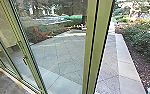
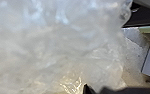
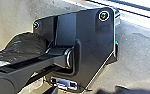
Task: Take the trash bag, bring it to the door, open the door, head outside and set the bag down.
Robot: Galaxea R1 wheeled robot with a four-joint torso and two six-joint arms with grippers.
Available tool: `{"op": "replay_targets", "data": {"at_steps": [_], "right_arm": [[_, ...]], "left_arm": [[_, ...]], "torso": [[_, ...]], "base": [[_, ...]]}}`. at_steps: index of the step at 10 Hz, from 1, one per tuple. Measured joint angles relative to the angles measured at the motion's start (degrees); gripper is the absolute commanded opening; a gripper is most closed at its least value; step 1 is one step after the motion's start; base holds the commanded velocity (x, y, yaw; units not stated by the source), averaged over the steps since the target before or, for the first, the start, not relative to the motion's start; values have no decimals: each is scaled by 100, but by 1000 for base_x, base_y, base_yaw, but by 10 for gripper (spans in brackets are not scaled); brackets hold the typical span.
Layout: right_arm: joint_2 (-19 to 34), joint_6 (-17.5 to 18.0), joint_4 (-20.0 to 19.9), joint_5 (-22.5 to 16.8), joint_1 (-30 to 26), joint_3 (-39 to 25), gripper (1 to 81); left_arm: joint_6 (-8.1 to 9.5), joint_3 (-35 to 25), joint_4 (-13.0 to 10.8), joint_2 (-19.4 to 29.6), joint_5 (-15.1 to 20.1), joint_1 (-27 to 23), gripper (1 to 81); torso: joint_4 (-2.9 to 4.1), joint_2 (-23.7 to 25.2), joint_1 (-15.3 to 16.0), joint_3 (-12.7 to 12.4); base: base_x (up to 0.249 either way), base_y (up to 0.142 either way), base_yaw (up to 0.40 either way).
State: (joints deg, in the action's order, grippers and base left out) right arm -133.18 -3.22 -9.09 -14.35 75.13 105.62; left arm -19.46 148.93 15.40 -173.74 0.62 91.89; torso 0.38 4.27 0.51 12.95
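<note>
In the head view, a green-framed glass door (image 1: 97,47) stands in front of me, with paving beyond its glass and also to the right of its frame. The pale, crinkled, see-through trash bag (image 2: 61,47) hangs very close to the camera in the left wrist view. A dark part of my left gripper (image 2: 87,89) lies against its edge there; its grip is unclear. Black plastic (image 3: 23,47) bulges beside the robot's base in the right wrist view, with pale film below it. A dark tip of my right gripper (image 3: 51,90) shows near that film.
Outside are a paved yard (image 1: 63,52), a pale stone strip (image 1: 127,67) and a planted bed (image 1: 143,37) on the right. More glazing with a small dark handle (image 1: 24,60) stands at the left. A white-edged sill (image 3: 138,15) runs beyond the base.
</note>
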Motion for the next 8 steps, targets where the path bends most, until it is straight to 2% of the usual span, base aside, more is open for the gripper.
{"op": "replay_targets", "data": {"at_steps": [4, 8], "right_arm": [[-752, 30, -2, 104, 362, 670, 811], [-1117, 30, 6, 99, 491, 984, 811]], "left_arm": [[2, 2, 0, 26, 12, -30, 10], [2, 52, 0, 23, 28, -44, 10]], "torso": [[0, 5, -6, -481], [0, 11, -11, -531]], "base": [[0, 0, 0], [0, 0, 0]]}}
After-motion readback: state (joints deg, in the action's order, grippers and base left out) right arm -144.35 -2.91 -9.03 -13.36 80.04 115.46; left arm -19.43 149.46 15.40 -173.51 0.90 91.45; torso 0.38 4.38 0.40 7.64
